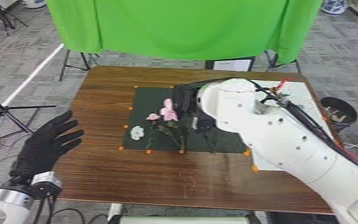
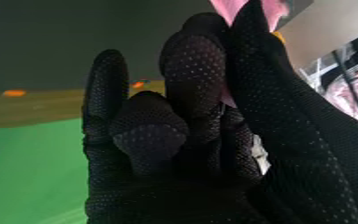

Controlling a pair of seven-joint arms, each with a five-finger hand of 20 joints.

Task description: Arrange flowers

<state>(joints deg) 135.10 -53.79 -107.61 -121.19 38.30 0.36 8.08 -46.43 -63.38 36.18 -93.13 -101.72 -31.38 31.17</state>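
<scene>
You've got a long pink bloom [image 1: 168,110], a smaller pink bloom [image 1: 153,116] just beside it and a ruffled white bloom [image 1: 137,133] nearby, all on the dark mat [image 1: 151,95]. Dark green leafy stems [image 1: 166,131] run toward its near edge. Right wrist view: pink petals [image 2: 230,7] pinched between thumb [image 2: 269,90] and fingers [image 2: 193,57].
</scene>
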